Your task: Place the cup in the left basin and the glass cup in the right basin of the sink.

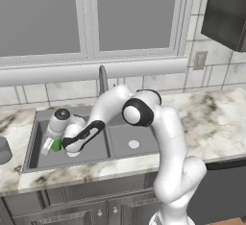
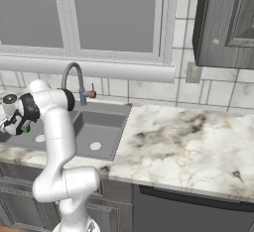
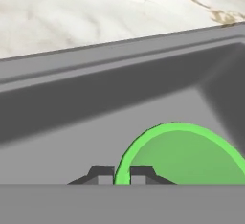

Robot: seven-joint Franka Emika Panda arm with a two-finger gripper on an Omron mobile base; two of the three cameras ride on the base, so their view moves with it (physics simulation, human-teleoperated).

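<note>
Two cups to sort, and the green one is the step in hand. The gripper (image 3: 121,175) is nearly pressed together, pinching the cup (image 3: 184,153) by its rim: in the hand view one fingertip sits inside the green lip, the other outside. In the left base view the cup (image 1: 56,145) hangs low inside the left basin (image 1: 98,153), near its outer wall, approx level w/ the floor of the bowl; whether it touches bottom I can't tell.

Glass cup (image 1: 4,150) stands on the counter (image 1: 221,118) left of the sink (image 1: 33,123), well apart from the arm. Right basin (image 1: 144,148) holds nothing but its drain.

To do this step well, in my judgement:
- Lower straight down till the cup base meets the basin floor, no sideways drift, since the outer wall is close.
- Keep the cup upright; a rim pinch is thin and can pivot, so go slow.
- Spread the fingers only once it's seated, and only enough to clear the lip.
- Lift straight up so the inner finger doesn't drag the rim and tip it.
- Mind the faucet (image 2: 73,77) when swinging out toward the glass cup.
</note>
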